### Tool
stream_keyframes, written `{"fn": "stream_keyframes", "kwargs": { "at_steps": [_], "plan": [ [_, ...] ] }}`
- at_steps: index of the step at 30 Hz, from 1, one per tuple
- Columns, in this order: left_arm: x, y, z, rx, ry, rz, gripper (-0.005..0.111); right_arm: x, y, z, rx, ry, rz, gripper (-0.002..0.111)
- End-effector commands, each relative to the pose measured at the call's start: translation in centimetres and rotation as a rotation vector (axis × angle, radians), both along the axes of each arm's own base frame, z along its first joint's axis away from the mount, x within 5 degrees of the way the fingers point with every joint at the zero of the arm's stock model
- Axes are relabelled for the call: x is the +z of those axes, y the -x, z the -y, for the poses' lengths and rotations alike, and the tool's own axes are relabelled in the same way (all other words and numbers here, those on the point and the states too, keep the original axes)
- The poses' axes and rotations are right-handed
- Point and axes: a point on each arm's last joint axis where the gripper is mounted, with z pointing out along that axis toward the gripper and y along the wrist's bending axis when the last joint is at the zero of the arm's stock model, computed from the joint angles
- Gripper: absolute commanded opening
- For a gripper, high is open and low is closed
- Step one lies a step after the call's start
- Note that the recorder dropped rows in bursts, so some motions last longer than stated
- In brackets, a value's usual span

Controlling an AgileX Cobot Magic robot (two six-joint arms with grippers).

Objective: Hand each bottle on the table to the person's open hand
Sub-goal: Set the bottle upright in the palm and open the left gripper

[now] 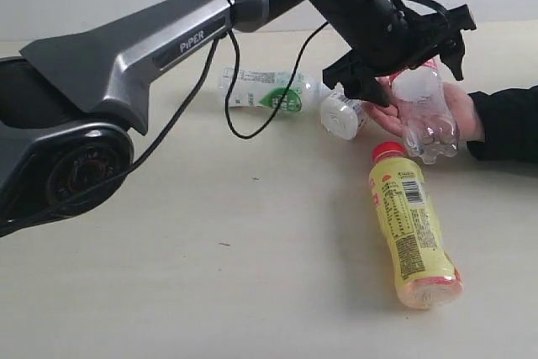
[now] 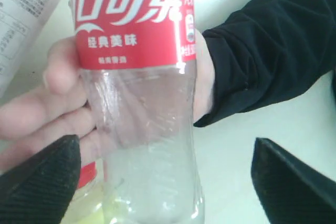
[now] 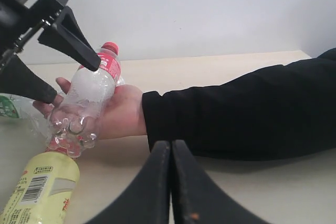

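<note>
Prominently, Coca-Cola label [image 2: 131, 19] on clear bottle [image 2: 149, 145]

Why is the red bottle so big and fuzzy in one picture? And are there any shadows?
Left wrist view: the camera is very close to the red-label bottle, so it fills the picture and looks soft. Exterior view: even light, only a faint shadow beside the yellow bottle. Right wrist view: the person's hand looks sharp.
</note>
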Motion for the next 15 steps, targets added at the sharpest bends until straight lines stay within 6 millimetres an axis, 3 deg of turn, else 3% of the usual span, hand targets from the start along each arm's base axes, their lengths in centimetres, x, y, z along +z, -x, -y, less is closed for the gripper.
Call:
{"fn": "stream_keyframes", "kwargs": {
  "at_steps": [1, 10, 15],
  "plan": [
    [3.2, 0.7, -1.0, -0.069, -0.034, 0.051, 0.084, 0.0, 0.0, 0.0, -0.002, 0.003, 0.010, 0.000],
    [6.9, 1.8, -2.5, -0.196, -0.092, 0.164, 0.082, 0.0, 0.0, 0.0, -0.002, 0.003, 0.010, 0.000],
    [8.6, 3.3, -2.1, -0.294, -0.089, 0.255, 0.061, 0.0, 0.0, 0.0, -0.002, 0.003, 0.010, 0.000]
  ]
}}
